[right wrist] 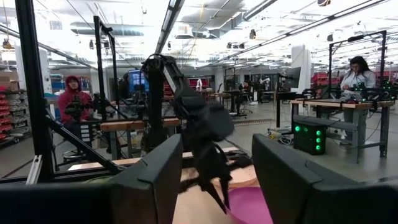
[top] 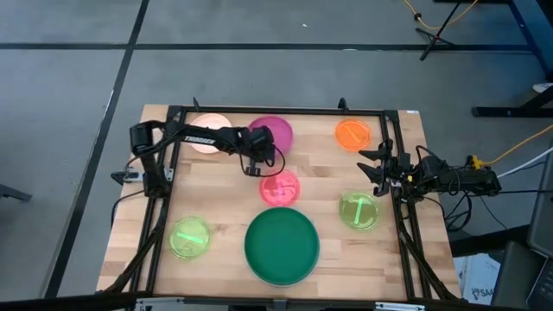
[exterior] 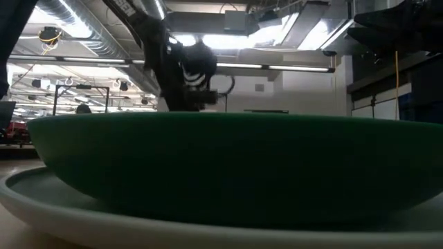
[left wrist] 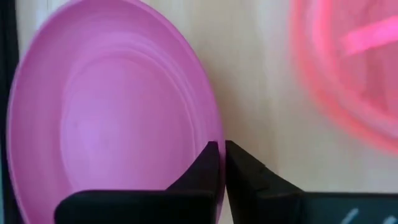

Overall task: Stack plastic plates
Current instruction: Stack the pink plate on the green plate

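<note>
A wooden table [top: 226, 186] framed in black rails stands on a grey floor; beyond it is a bright workshop with benches and a few people.

From above I see seven plates laid out apart: a peach plate [top: 206, 138] and magenta plate [top: 278, 131] at the far edge, an orange plate [top: 352, 134] toward the right, a pink plate [top: 280, 188] in the middle, two lime plates [top: 189, 238] [top: 358, 211], and a green plate [top: 282, 245] at the near edge. That view cannot show what my left gripper [top: 256, 165] is doing at the magenta plate's near rim. My left wrist view does: the fingers [left wrist: 205, 171] are pinched together with only a thin slit between them, right at the rim of the magenta plate [left wrist: 112, 118], with the pink plate [left wrist: 351, 81] blurred off to one side. The rim is caught between them.

My right gripper [top: 377, 169] waits at the table's right edge between the orange plate and a lime one, its fingers [right wrist: 152, 180] partly open; past them I see my left arm [right wrist: 193, 118] and a sliver of magenta [right wrist: 249, 208].

The lower half of the low view is almost filled by the green plate [exterior: 228, 166], which there sits on a pale, wider plate [exterior: 83, 214] that is barely visible from above. The other plates are hidden behind it.
</note>
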